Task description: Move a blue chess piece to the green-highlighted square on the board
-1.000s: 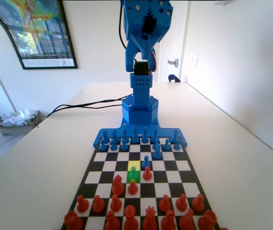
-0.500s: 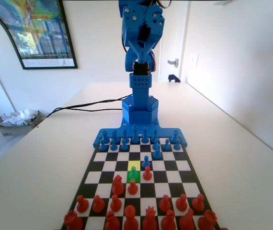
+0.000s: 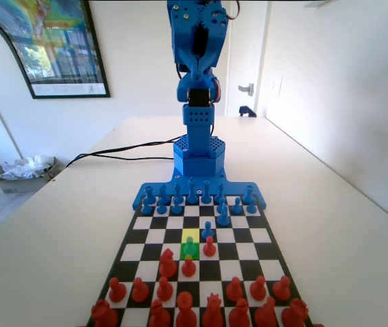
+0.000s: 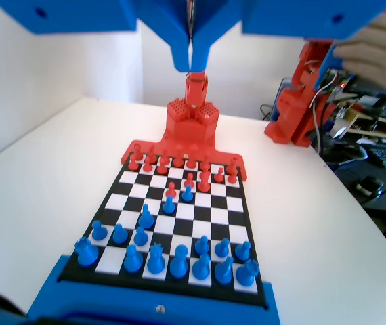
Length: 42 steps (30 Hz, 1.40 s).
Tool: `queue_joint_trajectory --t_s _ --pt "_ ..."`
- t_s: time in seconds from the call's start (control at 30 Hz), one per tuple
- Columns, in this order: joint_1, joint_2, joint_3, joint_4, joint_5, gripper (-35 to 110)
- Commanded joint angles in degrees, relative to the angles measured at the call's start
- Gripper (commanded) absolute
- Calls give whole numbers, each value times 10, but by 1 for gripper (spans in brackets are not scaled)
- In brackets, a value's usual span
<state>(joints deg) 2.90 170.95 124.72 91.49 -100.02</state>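
White tabletop [image 3: 78,225] under the board [image 4: 236,203]; my fingers [image 4: 191,64] hang pinched together, empty, and descending could topple crowded neighbouring pawns.

the board [image 3: 154,235] lies on the worktop [image 3: 65,231]; the blue chess piece [image 3: 190,246] stands on the green-highlighted square [image 3: 184,253], a pawn [image 3: 209,246] just right in the fixed view.

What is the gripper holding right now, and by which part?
Nothing. In the wrist view the gripper hangs high above the board with its jaws closed together and nothing between them. A blue pawn already stands on the green-highlighted square.
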Motion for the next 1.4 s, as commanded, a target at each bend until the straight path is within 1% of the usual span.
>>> queue_joint_trajectory --t_s 0.0,0.23,0.3,1.37 --pt "-4 29 1 -10 4 1" --pt "-12 41 1 -12 4 1" --pt "-7 41 1 -13 4 3" --pt "-10 41 1 -12 2 3"
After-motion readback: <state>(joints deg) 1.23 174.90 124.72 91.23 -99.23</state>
